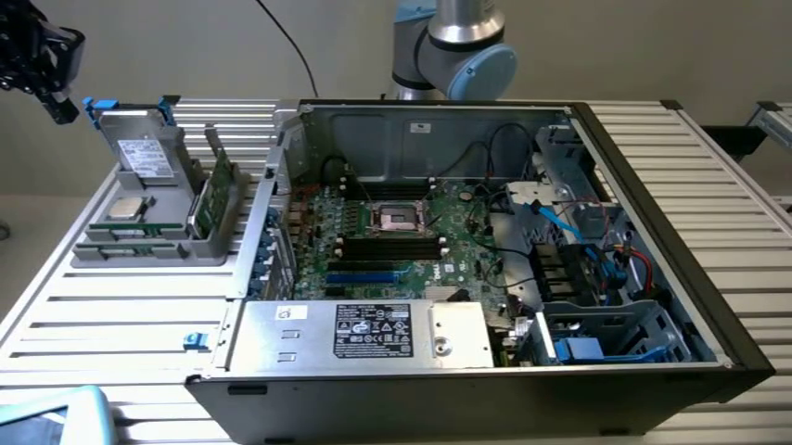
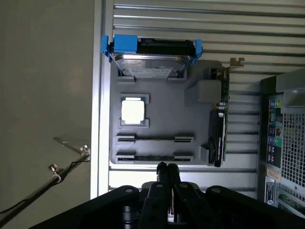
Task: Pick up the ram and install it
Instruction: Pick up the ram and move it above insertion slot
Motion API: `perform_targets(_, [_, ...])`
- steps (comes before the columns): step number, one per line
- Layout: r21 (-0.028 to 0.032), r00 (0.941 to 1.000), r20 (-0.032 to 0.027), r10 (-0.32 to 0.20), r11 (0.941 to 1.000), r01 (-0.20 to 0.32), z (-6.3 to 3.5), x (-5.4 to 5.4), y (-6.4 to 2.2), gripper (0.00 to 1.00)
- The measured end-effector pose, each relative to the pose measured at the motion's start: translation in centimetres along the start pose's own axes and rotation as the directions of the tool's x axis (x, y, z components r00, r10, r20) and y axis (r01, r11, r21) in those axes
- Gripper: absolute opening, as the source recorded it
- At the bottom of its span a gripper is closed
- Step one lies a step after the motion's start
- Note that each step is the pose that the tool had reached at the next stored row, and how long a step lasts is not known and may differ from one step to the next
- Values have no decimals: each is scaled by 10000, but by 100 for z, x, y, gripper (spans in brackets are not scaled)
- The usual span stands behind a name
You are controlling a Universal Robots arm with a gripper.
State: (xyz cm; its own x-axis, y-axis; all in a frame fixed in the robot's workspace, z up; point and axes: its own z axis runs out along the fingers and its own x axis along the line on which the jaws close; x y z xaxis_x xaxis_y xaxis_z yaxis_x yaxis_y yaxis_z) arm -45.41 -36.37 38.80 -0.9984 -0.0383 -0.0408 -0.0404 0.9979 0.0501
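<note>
End effector (image 2: 167,172), clenched and empty, poised above the grey tray (image 2: 162,109) on the bench (image 1: 74,306). The ram (image 2: 155,157) stands edge-up in the groove nearest it. A sound pickup likely needs the jaws squared across the thin edge, centred lengthwise. A second stick (image 2: 155,139) lies just beside it and the tall card (image 2: 220,119) close by, just off the sticks' end, with open room above.

exterior: oblique, above case (image 1: 495,399) | wrist: overhead | shared: grey tray (image 1: 148,258) (image 2: 164,112)
</note>
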Motion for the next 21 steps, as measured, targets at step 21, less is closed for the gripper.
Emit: perform_targets(21, [-187, 9282, -157, -3717, 9283, 3714, 0, 0, 0, 11])
